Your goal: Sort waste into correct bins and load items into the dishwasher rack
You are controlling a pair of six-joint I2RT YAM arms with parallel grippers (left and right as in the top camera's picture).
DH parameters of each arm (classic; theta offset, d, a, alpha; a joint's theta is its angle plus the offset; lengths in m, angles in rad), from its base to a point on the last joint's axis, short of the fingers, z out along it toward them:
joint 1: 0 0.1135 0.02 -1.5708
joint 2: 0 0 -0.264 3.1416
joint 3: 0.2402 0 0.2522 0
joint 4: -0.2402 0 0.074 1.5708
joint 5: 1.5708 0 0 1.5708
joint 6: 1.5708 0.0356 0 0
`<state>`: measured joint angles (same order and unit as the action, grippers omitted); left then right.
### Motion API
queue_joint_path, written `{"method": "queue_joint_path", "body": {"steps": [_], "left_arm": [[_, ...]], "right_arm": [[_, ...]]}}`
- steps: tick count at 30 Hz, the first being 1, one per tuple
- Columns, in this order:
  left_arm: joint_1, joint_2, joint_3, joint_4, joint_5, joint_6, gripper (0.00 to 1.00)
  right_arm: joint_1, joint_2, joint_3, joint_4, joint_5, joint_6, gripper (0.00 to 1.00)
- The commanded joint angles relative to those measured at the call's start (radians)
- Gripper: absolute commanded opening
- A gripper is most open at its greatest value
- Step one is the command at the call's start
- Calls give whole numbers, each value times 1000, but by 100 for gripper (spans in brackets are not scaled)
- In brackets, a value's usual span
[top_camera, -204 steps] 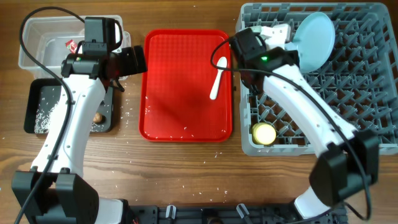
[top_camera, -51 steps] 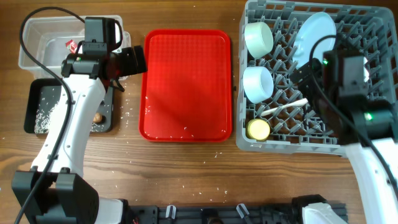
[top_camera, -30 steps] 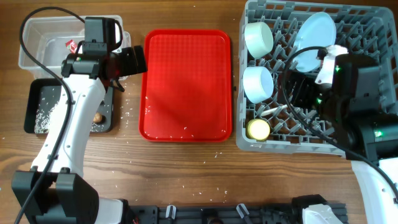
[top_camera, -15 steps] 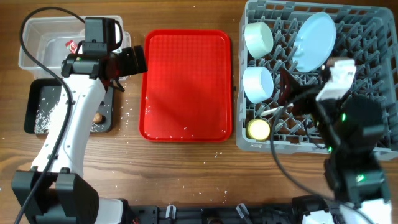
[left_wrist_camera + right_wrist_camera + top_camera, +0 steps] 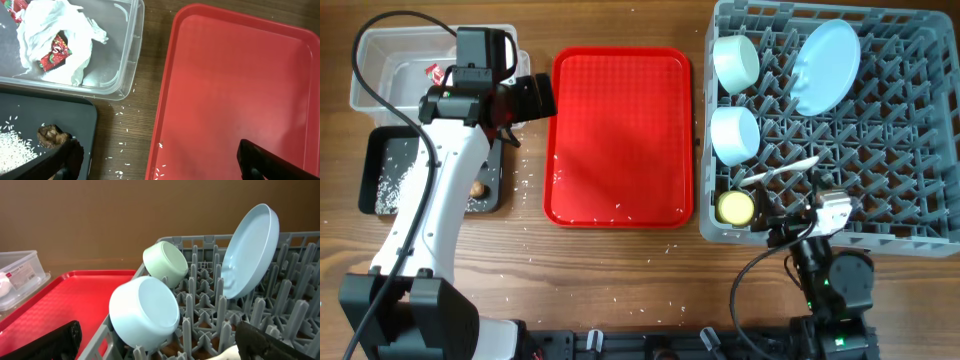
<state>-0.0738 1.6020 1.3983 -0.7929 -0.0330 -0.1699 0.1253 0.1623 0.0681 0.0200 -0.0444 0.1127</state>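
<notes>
our left gripper [image 5: 157,155] hangs wide open and empty above the gap between the shallow black rectangular tray [image 5: 85,125] and the flat red plastic tray [image 5: 230,75]. our right gripper [image 5: 160,340] is just as wide and empty, low at the near edge of the large grey plastic dishwasher rack [image 5: 890,160]. outward from the left, the clear plastic rectangular tub [image 5: 127,45] holds a crumpled white tissue and red wrappers [image 5: 55,42]. the black tray holds a patch of white rice-like grains [image 5: 12,150] and a small dark brown lump [image 5: 50,135]. in the rack, a pale blue round plate [image 5: 825,65] stands on edge among the pegs. one pale blue-white bowl [image 5: 735,62] and a second bowl [image 5: 735,133] lie tipped along the left side, with a small yellow cup [image 5: 735,207] in the near-left corner and a white plastic spoon [image 5: 780,172] across the pegs beside it. we judge the sorting and loading essentially done: the red tray carries only a few stray grains, and more lie scattered on the wooden surface [image 5: 620,270] beside the black tray.
</notes>
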Motion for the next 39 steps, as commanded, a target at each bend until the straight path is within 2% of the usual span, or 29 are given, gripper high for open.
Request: {"method": "queue_joint_path", "body": {"steps": [1,7,30,35,39], "left_arm": [[0,5,9,3,-10,5,100],[0,5,9,3,-10,5,100],[0,-2,9,-9,-14,5,100],[-8,-94,5,-77,-10,5,100],[-13,-299,-138,73,-9,5,100]], "right_arm": [[-2,-76,-42,6,11,-8,100],[-2,-160,-63,-15,6,-8,100],[-1,-158,-63,-17,-4,-5,100],[-1,-158,-63,-17,-4,-5,100],[-1,-158,-63,-17,-4,-5,100]]}}
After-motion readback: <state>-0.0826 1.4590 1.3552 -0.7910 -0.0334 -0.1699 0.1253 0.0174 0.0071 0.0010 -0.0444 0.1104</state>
